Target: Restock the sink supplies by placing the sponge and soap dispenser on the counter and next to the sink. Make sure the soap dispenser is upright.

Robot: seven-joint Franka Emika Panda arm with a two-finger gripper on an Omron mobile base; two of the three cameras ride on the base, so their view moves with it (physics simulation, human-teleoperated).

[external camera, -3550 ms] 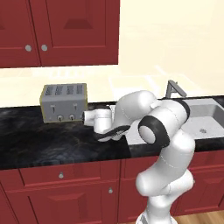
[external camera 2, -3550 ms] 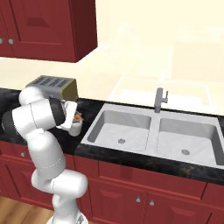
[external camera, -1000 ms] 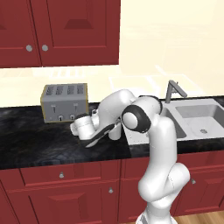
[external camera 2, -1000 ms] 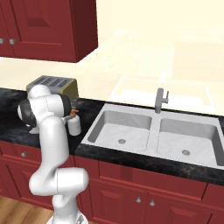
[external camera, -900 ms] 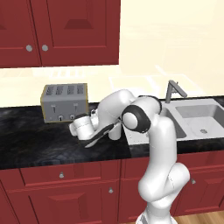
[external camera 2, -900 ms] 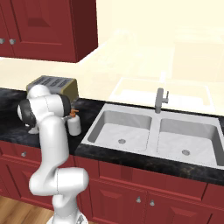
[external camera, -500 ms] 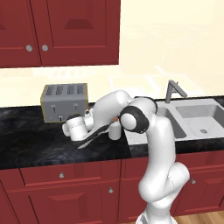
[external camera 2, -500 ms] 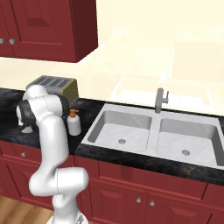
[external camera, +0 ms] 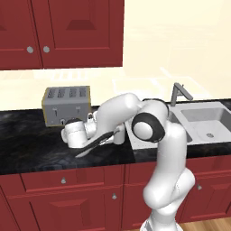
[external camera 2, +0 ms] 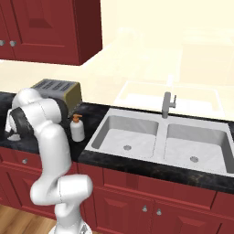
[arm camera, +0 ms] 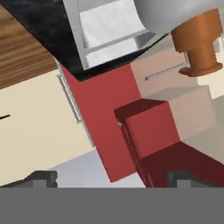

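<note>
Your pincer point(arm camera: 109, 177) hangs wide apart and empty, off to the toaster side. The small white rounded soap dispenser with its orange-brown pump point(external camera 2: 77, 128) stands upright on the black grey-veined stone bench point(external camera 2: 96, 114), just beside the pale double-basin sink point(external camera 2: 137, 132), where restocking wants it.

White rounded soap dispenser point(external camera 2: 77, 131) with orange-brown pump top. Black counter point(external camera: 31, 151), veined in pale grey, glossy. Pale grey-white sink point(external camera 2: 160, 138) with darker grey round drains. Grey tap point(external camera 2: 167, 104). Silver toaster point(external camera: 66, 106) with tan-yellow side panel, dark slots and small pale knobs. Deep red cabinets point(external camera: 58, 34) above and below, with small silver knobs. Cream wall point(external camera 2: 151, 55) behind. Warm brown wood-grain floor point(external camera: 207, 224). White robot arm point(external camera: 167, 158) with dark joint ring. Dark grey finger tips point(arm camera: 41, 178) at the hand view's bottom edge.
</note>
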